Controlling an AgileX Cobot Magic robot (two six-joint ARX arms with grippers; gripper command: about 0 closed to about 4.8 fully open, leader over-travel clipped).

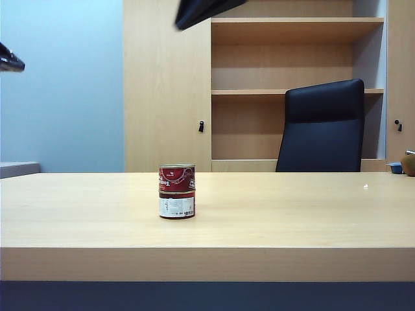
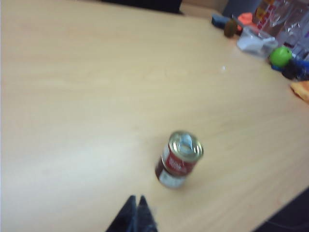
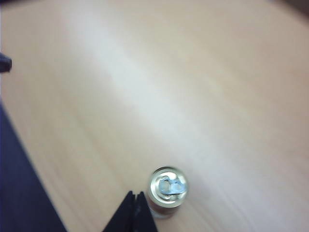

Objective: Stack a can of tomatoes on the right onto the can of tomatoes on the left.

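I see the upper can stacked on the lower can mid-table. Right tool clenched, empty, raised directly above the stack; left tool clenched, hovering alongside.

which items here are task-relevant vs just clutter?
Job:
- top tomato can, stacked on bottom tomato can
- right gripper, shut, empty, raised above the stack
- left gripper, shut, empty, held off to the side of the cans

Lying about:
- office chair behind the table
- green ball among clutter at the table's far edge
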